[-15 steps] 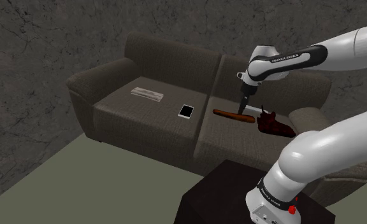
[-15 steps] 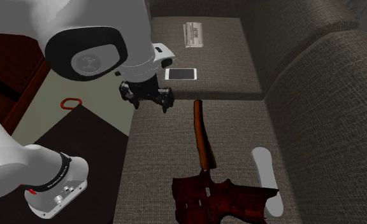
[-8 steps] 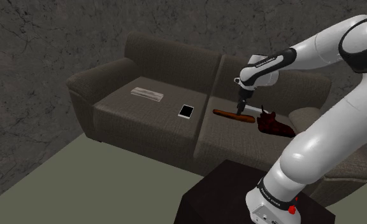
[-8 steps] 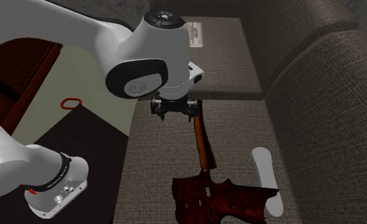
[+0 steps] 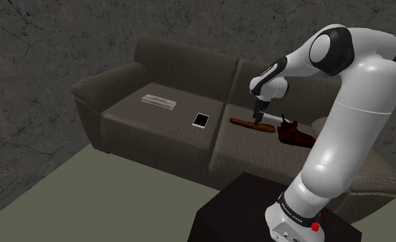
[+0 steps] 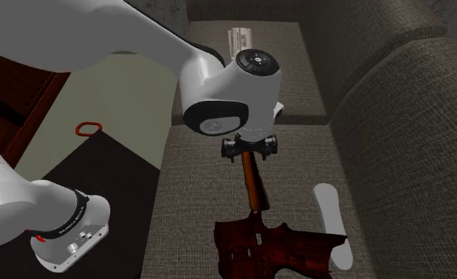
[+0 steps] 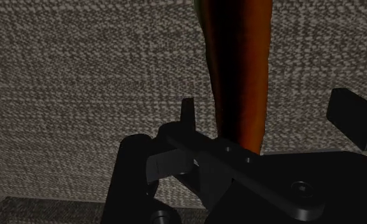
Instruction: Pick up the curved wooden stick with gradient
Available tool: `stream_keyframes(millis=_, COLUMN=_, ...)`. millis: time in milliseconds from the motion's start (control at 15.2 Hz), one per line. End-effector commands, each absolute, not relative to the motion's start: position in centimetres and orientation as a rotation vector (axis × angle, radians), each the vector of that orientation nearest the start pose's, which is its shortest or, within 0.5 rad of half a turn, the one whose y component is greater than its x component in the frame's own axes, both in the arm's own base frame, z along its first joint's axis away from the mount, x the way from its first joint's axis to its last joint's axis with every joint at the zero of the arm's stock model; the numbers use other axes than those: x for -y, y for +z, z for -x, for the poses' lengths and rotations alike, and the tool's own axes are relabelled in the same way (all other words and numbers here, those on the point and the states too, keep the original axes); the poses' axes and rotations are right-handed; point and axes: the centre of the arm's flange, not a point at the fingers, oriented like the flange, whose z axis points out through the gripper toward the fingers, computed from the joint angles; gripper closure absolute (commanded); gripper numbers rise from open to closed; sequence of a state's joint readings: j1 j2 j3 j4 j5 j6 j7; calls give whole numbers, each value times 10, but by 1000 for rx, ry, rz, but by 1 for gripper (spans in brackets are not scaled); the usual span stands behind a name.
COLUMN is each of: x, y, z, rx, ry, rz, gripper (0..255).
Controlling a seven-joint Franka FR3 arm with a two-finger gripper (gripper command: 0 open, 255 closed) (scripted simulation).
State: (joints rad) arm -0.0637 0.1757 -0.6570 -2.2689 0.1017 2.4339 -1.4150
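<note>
In the shoulder view the arm (image 5: 358, 82) is seen rising steeply from the stand (image 5: 227, 213). It is folded over at a high elbow and bent back down toward that view's left. The wrist is angled down over the right-hand seat cushion of the sofa (image 5: 155, 130). The gripper (image 5: 259, 117) is pointed almost straight down & held low, just above the fabric.

In the second ext. view the gripper (image 6: 249, 153) is found under the big white wrist joint. Its fingers are spread apart, one on either side of the stick (image 6: 254, 186), at the end farther from the dark red object (image 6: 270, 250). Nothing is clasped.

The stick (image 5: 248, 124) is laid flat on the cushion, slightly curved, orange-brown w/ a darker shade along one side. In the wrist view the stick (image 7: 239, 63) is seen running lengthwise btwn the fingers (image 7: 187, 114), much nearer to one than to the other. Whether that finger is touched cannot be made out; prob. a thin gap is left. The stick's far end is met by the edge of the dark red object.

A white oblong item (image 6: 330, 214) is set just beside that object. A phone (image 5: 201, 120) & a flat paper (image 5: 158, 101) are placed on the other cushion, well apart from the gripper.
</note>
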Motion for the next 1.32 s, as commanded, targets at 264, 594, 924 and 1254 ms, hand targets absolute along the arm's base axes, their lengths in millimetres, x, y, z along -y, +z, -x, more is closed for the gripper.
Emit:
stream_keyframes(millis=264, x=358, y=269, z=-407, rx=1002, ry=29, rz=3026, gripper=0)
stream_keyframes(millis=594, x=358, y=255, z=-407, rx=1002, ry=30, rz=3026, gripper=255)
stream_keyframes(millis=924, x=358, y=255, z=-407, rx=1002, ry=30, rz=3026, gripper=255)
stream_keyframes(millis=1254, x=358, y=260, z=-407, rx=1002, ry=30, rz=3026, gripper=255)
